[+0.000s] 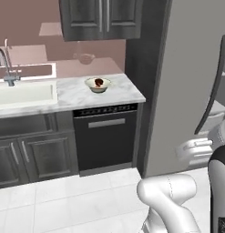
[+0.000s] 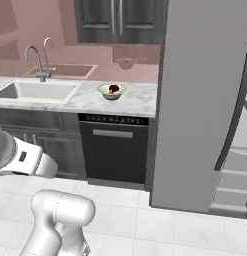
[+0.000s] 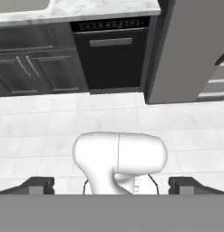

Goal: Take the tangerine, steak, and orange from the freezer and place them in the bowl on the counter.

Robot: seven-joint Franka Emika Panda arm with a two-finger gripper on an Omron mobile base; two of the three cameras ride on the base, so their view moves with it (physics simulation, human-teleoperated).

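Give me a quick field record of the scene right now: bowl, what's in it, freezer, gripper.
bowl: pale cream-green bowl on the counter, above the dishwasher, right of the sink
bowl contents: a dark maroon-red lump, the steak; no orange-coloured fruit visible in it
freezer: tall grey freezer right of the counter, door swung open, pale shelves showing
gripper: gripper in the hand view, fingers wide apart, nothing between them, pointed at the floor tiles

White grey-veined marble counter [image 1: 73, 93], pale cream-green bowl [image 1: 97, 85] at upper centre holding a dark maroon steak [image 1: 99, 82]; matte grey freezer [image 1: 186, 82]; black dishwasher [image 1: 105, 136].
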